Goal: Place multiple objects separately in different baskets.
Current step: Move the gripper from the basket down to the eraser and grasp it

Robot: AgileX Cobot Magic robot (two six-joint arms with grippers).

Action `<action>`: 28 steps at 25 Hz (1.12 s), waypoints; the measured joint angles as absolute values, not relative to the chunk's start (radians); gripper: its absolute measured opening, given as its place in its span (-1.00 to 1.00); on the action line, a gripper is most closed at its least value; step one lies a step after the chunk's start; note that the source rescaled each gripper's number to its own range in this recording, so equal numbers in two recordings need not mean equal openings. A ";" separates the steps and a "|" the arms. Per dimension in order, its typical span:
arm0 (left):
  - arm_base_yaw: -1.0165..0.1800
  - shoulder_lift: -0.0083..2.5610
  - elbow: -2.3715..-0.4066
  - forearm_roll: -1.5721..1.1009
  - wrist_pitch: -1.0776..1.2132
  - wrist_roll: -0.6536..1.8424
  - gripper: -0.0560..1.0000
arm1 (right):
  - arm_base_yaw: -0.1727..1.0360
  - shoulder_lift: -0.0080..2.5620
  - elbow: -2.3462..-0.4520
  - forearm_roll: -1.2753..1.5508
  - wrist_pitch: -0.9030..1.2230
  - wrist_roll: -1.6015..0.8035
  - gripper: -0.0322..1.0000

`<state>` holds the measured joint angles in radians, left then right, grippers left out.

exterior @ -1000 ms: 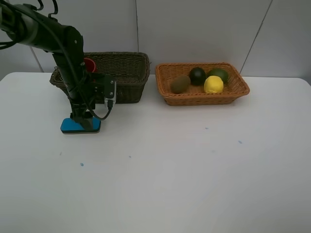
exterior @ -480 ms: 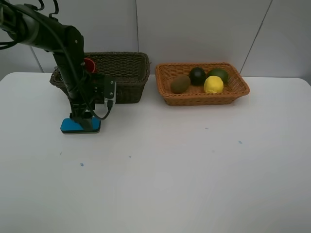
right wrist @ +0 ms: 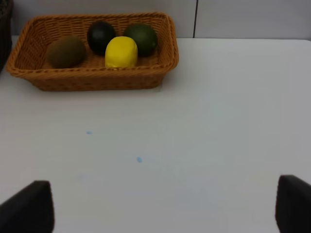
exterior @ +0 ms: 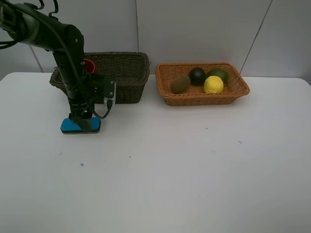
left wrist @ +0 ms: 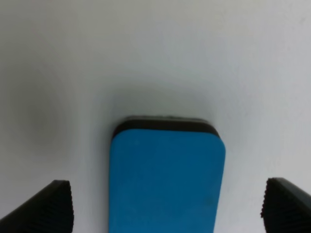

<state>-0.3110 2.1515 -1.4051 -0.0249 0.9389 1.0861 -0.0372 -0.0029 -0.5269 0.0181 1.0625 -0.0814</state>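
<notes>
A blue eraser block (exterior: pixel 73 126) lies flat on the white table in front of the dark olive basket (exterior: pixel 124 73). My left gripper (exterior: pixel 82 121) points straight down over it, open, with the fingertips (left wrist: pixel 48 208) on either side of the eraser (left wrist: pixel 167 174) and not touching it. A red-brown cup (exterior: pixel 89 64) shows inside the dark basket behind the arm. The orange-tan basket (exterior: pixel 233 90) holds a kiwi (exterior: pixel 180 84), a mangosteen (exterior: pixel 197 75), a lime (exterior: pixel 218 74) and a lemon (exterior: pixel 213 84). My right gripper (right wrist: pixel 160 208) is open and empty, well back from that basket (right wrist: pixel 92 80).
The left arm's black links and cable stand in front of the dark basket's left end. Small blue specks (exterior: pixel 81 164) dot the white table (exterior: pixel 170 170). A grey panelled wall rises behind both baskets.
</notes>
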 joint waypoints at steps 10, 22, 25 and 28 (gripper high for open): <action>-0.324 2.151 -1.405 0.011 0.941 1.079 0.99 | -0.037 -0.003 -0.527 0.018 1.062 -0.081 1.00; -0.338 2.104 -1.389 -0.018 0.992 1.076 0.99 | -0.037 -0.003 -0.527 0.018 1.062 -0.081 1.00; -0.338 2.090 -1.389 -0.018 0.992 1.076 0.99 | -0.037 -0.003 -0.527 0.018 1.062 -0.081 1.00; -0.338 2.088 -1.389 -0.018 0.992 1.076 0.99 | -0.037 -0.003 -0.527 0.018 1.062 -0.081 1.00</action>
<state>-0.3379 2.0884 -1.3891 -0.0176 0.9923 1.0760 -0.0372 -0.0029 -0.5269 0.0181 1.0625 -0.0814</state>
